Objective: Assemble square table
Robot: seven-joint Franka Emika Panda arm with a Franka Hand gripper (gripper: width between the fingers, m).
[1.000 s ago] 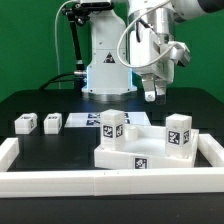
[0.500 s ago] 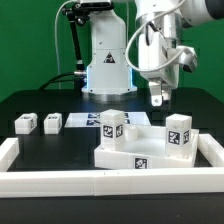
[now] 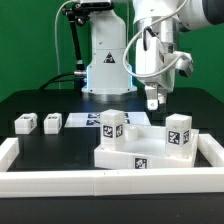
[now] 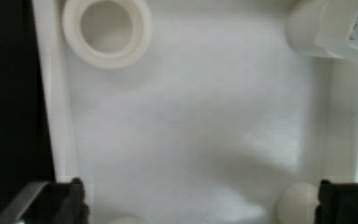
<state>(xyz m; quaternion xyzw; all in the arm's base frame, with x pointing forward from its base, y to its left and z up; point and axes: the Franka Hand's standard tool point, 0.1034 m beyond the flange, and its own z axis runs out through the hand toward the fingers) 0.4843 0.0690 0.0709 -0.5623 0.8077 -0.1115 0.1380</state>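
Note:
The square table's white slab lies inside the barrier, with two marker-tagged leg blocks standing on it, one at the exterior view's left and one at its right. Two more leg blocks lie loose on the black table at the far left. My gripper hangs above the slab's far side, between the two standing legs. In the wrist view the slab fills the picture with a round socket and part of a leg. My gripper is open and empty.
A low white barrier wall runs along the front and up both sides. The marker board lies flat behind the slab. The robot base stands at the back.
My gripper has moved slightly down, staying open. The slab and leg blocks have not moved.

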